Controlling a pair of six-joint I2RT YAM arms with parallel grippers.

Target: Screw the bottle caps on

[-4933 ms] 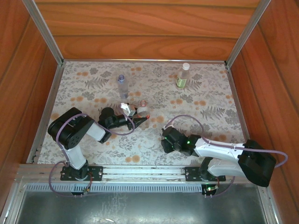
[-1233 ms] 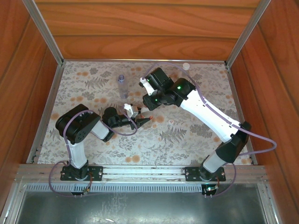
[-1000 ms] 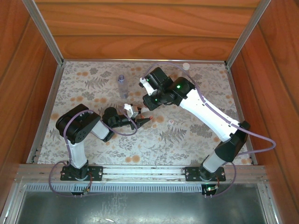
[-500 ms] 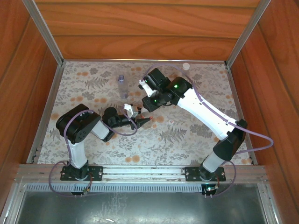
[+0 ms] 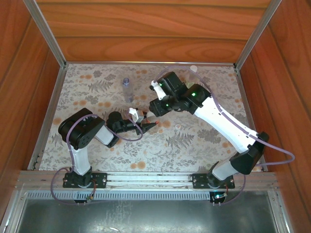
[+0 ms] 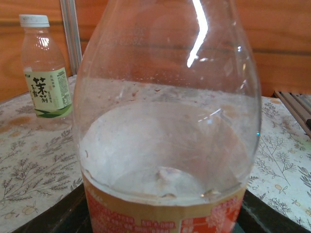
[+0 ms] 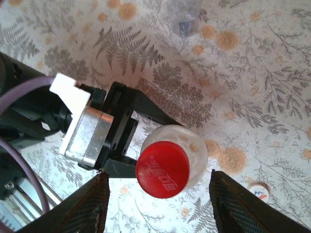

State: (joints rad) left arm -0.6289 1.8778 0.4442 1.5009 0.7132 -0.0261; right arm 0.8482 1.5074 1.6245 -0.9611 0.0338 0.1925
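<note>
Two arms trailing purple cables
Left arm and right arm are showing white links, black joints; green lights are glowing on the right, its claw wearing black cross-hatched fingers.

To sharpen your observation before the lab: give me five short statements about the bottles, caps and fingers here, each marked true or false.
1. The red cap sits on the red-labelled bottle. True.
2. The right gripper pinches the red cap. False: its fingers stand apart either side, not touching it.
3. The green-labelled bottle is uncapped. False: it wears a white cap.
4. The left gripper holds the red-labelled bottle. True.
5. A small pale cap lies loose on the table. True.
</note>
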